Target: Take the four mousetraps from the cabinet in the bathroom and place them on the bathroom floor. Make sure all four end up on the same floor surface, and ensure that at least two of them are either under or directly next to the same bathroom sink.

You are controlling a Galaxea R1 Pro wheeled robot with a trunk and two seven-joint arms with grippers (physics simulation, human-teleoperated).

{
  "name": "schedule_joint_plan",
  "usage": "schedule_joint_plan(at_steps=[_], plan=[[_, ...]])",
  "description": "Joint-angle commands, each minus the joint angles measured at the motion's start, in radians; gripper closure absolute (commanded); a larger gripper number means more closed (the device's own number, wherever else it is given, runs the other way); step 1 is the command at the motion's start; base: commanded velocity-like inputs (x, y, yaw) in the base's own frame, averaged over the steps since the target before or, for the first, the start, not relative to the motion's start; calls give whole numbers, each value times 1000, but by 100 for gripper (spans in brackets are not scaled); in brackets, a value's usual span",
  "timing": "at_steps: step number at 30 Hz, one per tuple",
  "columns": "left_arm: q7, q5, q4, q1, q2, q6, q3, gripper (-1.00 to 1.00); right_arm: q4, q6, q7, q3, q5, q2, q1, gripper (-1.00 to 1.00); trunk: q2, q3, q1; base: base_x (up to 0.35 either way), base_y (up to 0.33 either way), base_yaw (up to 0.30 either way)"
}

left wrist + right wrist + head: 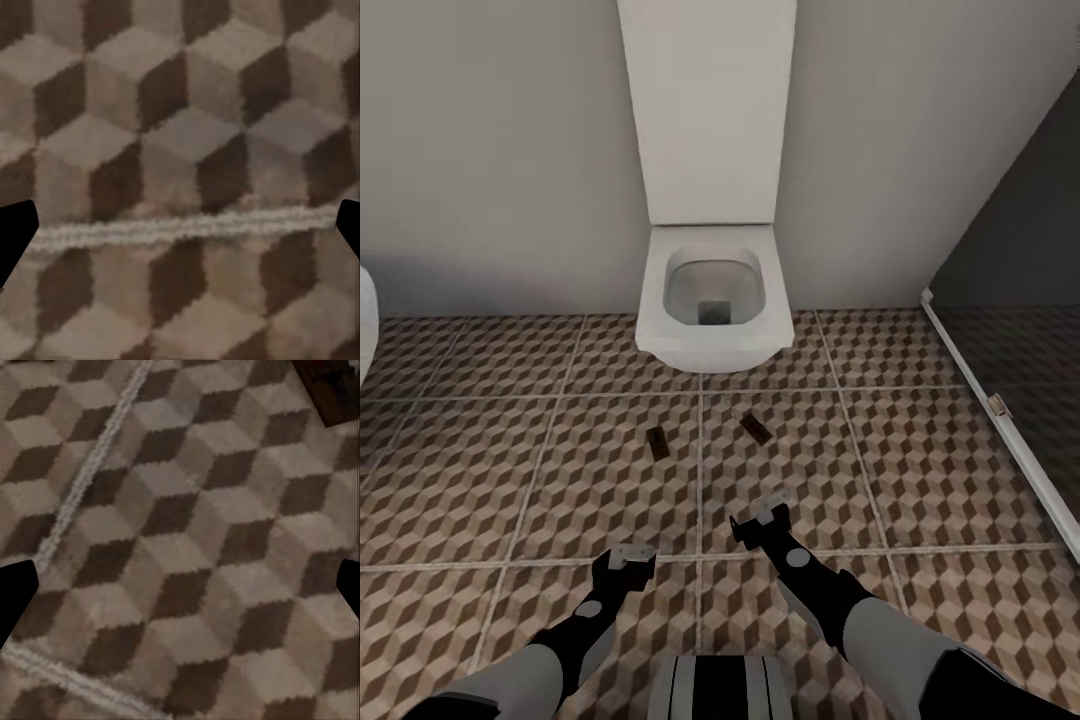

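Note:
Two mousetraps lie flat on the cube-patterned bathroom floor (510,480) in front of the toilet: one (657,441) to the left and one (755,429) to the right. My left gripper (627,558) hangs open low over the tiles, short of the left trap. Its wrist view has bare tile and a grout line between the open fingers (180,232). My right gripper (760,516) is open too, just short of the right trap. The corner of a dark mousetrap (331,388) lies at the edge of the right wrist view, beyond the empty gripper (180,592). The cabinet is out of view.
A white wall-hung toilet (708,300) with its lid up stands straight ahead against the grey wall. A dark glass partition with a white bottom rail (1000,420) runs along the right. A white sink rim (365,320) shows at the left edge.

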Motion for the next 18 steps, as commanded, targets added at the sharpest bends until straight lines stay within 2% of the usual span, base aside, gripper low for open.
schedule_joint_plan(at_steps=[1,18], plan=[[7,3,1,-1,0,-3,-9,-100,1,-4,-6,9,-9,0,-1,-100,0,3,-1,0,0,0],[7,3,3,-1,0,-3,-9,-100,1,-4,-6,9,-8,-1,-1,-100,4,69,-8,0,0,0]])
